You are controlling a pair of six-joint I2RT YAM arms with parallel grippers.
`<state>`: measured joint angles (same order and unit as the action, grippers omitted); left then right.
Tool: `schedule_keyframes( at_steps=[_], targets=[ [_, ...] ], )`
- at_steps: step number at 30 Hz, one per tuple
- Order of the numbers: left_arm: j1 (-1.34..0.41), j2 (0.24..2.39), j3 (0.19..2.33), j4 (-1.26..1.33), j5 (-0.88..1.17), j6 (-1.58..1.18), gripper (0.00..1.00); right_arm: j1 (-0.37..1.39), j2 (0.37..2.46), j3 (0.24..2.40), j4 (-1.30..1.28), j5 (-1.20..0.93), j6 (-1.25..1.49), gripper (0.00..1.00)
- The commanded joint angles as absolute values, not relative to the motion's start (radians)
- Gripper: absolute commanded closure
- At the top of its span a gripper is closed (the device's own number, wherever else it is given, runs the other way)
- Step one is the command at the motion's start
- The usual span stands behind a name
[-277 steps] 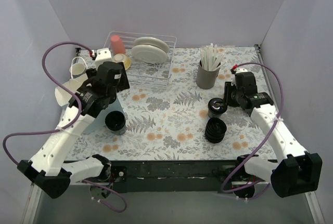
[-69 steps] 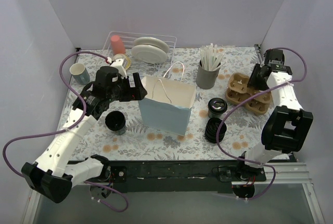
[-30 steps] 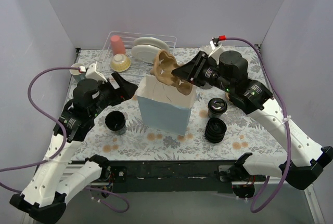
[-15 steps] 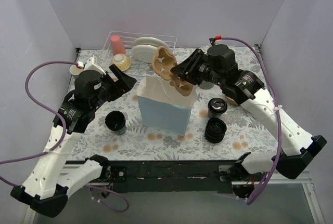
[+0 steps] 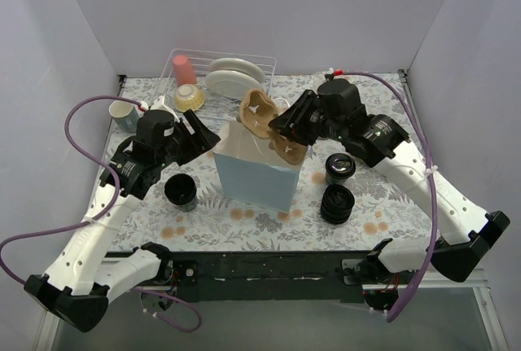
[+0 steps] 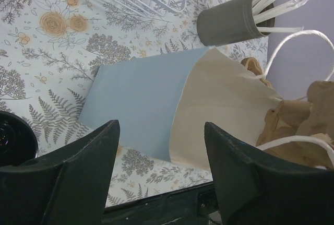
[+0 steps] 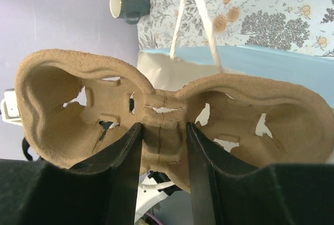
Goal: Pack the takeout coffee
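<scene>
Gripping a tan pulp cup carrier [image 7: 62, 94] by its middle ridge, the right gripper [image 7: 163, 131] is clamped tight, seen clearly in the right wrist view. The top view adds that the carrier hangs tilted over the open mouth of the blue paper bag [image 5: 259, 170], lower end at the bag's right rim. The left wrist view shows the left gripper [image 6: 160, 128] with fingers spread wide, holding nothing, left of the bag and aimed at its side. The takeout coffee [image 5: 339, 168] stands on the table just right of the bag, upright, lid up, long axis vertical, apart from both grippers. A ribbed lid stack [image 5: 337, 203] sits right of the bag's near corner, close to the coffee; only a narrow table strip separates coffee and bag. An unlidded black cup [image 5: 181, 191] stands left of the bag.
</scene>
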<state>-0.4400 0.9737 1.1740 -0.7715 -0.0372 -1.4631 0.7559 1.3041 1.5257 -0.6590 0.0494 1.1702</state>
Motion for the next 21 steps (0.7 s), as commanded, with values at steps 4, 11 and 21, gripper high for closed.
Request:
schedule_keyframes(
  at_steps=[4,11,21],
  targets=[
    [-0.436,0.982,1.175,-0.753,0.000,-1.457,0.39,0.764,1.321,1.512,-0.706,0.075,1.137,0.64],
    [-0.436,0.997,1.143,-0.707,0.064,-1.471,0.48,0.765,1.390,1.565,-0.779,0.075,1.071,0.64],
    [-0.436,0.967,1.085,-0.649,0.172,-1.474,0.69,0.770,1.439,1.637,-0.828,0.040,0.990,0.64]
  ],
)
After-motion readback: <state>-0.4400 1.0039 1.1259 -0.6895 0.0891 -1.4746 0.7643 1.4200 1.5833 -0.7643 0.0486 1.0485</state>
